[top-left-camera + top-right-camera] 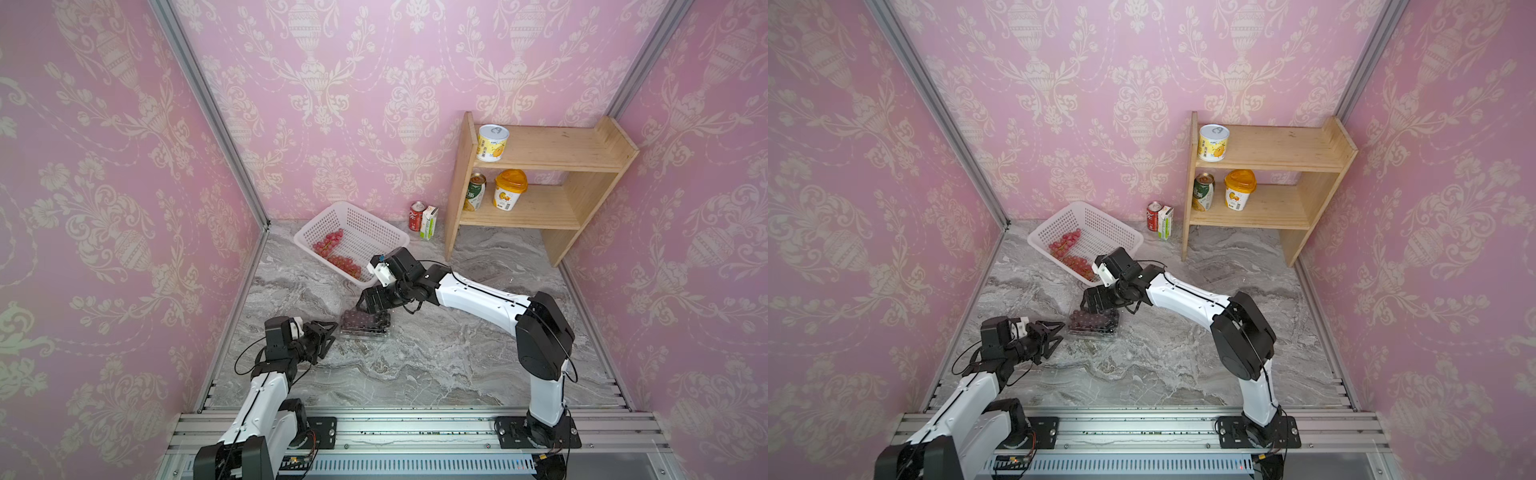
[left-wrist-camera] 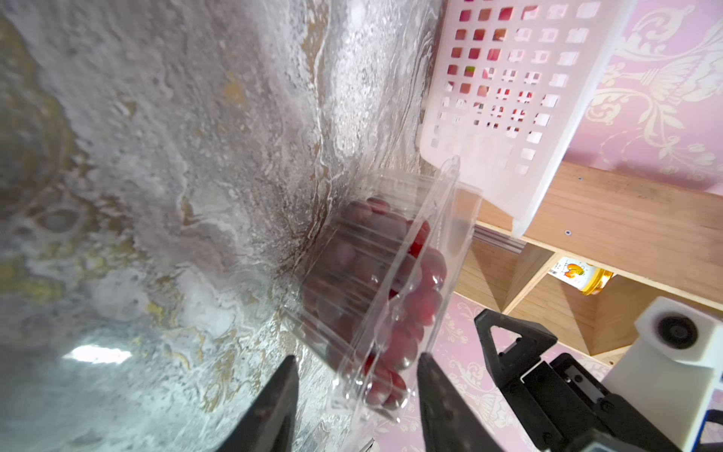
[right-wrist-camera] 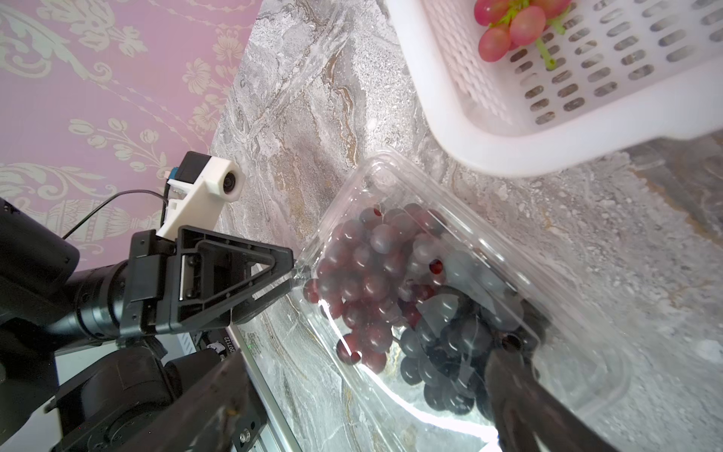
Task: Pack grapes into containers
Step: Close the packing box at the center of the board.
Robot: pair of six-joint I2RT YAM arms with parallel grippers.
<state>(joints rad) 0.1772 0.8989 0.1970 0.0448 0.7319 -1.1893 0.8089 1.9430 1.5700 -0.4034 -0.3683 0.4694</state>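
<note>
The clear box (image 1: 365, 324) lies on the marble table (image 1: 415, 365), just in front of the white basket (image 1: 374, 224), and it already holds dark red grapes (image 3: 364, 274) and almost black ones (image 3: 450, 340). Its lid seems to be laid over the fruit, but in the left wrist view the lid edge stands a little away from the base, so I judge that it is not snapped shut.

The left gripper (image 3: 291, 274) is at the short end of the box, with one finger on each side of the rim. Its jaws are half closed around this end. I cannot tell if they really press the plastic. This position probably serves to hold the light box steady so it cannot slide.

The right gripper (image 3: 371, 356) hangs over the box with the jaws wide apart and holds nothing. One finger is over the lid above the black grapes, likely to push it down.

Two pink bunches (image 1: 328, 243) wait in the basket, so the packing is only partly done.
</note>
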